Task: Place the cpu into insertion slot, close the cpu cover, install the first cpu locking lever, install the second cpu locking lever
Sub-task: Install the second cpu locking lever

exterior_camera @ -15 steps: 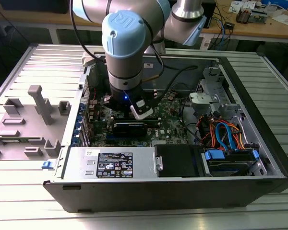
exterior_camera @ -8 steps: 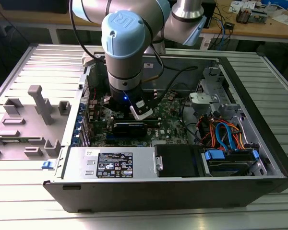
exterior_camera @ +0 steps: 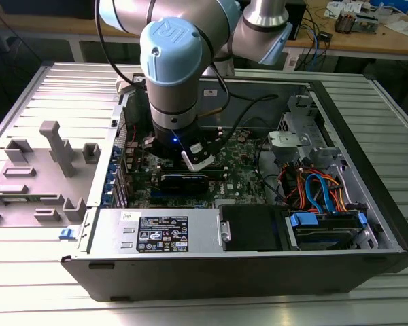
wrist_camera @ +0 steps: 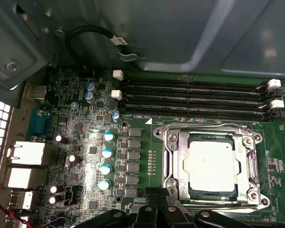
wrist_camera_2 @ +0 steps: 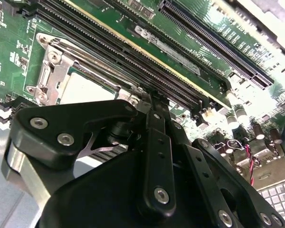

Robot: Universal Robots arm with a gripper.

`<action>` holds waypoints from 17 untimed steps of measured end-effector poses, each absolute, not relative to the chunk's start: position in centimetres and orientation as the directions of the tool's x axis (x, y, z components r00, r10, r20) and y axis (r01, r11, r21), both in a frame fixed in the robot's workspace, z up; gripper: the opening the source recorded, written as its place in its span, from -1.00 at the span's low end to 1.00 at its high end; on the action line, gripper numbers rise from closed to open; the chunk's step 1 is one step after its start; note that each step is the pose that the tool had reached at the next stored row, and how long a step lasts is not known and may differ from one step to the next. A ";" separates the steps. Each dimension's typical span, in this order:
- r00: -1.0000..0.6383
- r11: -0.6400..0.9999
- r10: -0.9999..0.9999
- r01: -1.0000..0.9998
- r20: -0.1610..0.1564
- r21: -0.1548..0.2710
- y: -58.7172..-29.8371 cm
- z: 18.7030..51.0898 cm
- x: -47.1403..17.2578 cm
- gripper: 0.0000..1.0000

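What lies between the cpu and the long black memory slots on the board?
In the first wrist view, the grey metal cpu cover frames the cpu; its edge and a bare green strip of board separate it from the memory slots.

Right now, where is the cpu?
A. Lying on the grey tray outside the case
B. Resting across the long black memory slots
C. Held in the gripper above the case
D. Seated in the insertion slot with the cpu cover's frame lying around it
D. In the first wrist view the cpu, its dull silver top showing, sits inside the insertion slot, framed by the window of the cpu cover, beside the memory slots.
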State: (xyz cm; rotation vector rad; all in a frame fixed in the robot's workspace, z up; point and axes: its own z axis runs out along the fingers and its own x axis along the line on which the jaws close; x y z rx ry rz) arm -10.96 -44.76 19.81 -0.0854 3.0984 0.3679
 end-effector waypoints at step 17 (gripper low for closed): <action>-0.998 0.971 -0.052 -0.056 -0.026 0.234 -44.8 21.7 -11.0 -0.79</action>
